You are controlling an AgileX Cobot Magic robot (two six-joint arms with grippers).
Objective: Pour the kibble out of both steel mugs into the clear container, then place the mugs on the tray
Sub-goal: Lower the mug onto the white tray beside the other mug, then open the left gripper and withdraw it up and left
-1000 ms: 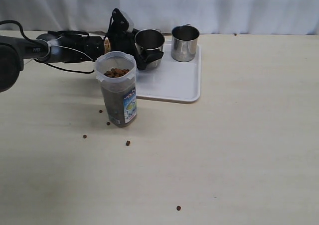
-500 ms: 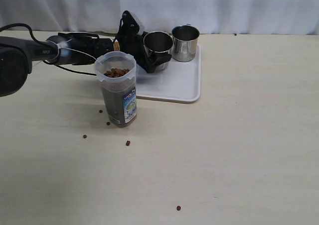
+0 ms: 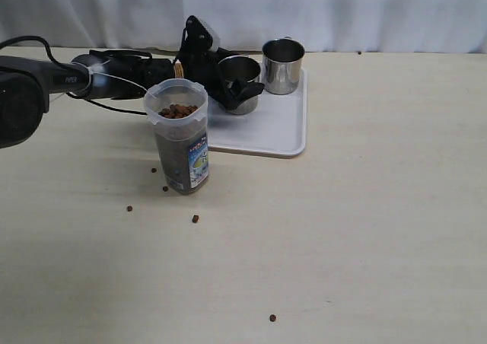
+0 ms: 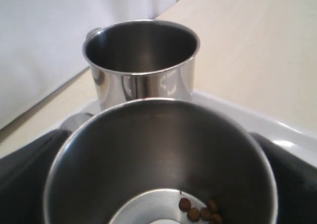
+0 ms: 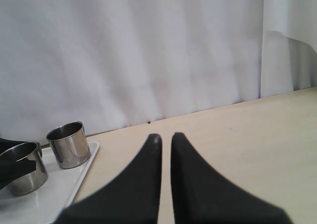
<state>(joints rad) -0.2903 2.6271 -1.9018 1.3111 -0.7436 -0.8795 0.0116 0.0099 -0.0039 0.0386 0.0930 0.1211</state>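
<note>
Kibble (image 3: 179, 110) fills the container (image 3: 181, 142); both mugs at the tray (image 3: 266, 135).
Container upright on the table (image 3: 365, 230), just in front of the tray's left edge. Loose pellets (image 3: 195, 218) lie on the table near it. Left claw (image 3: 237, 89) is open around one mug (image 3: 242, 64), which stands upright on the tray with a few pellets inside. Second mug (image 3: 283, 66) is just beside it at the tray's back edge. Right claw (image 5: 166, 137) is nearly closed and holds nothing.
</note>
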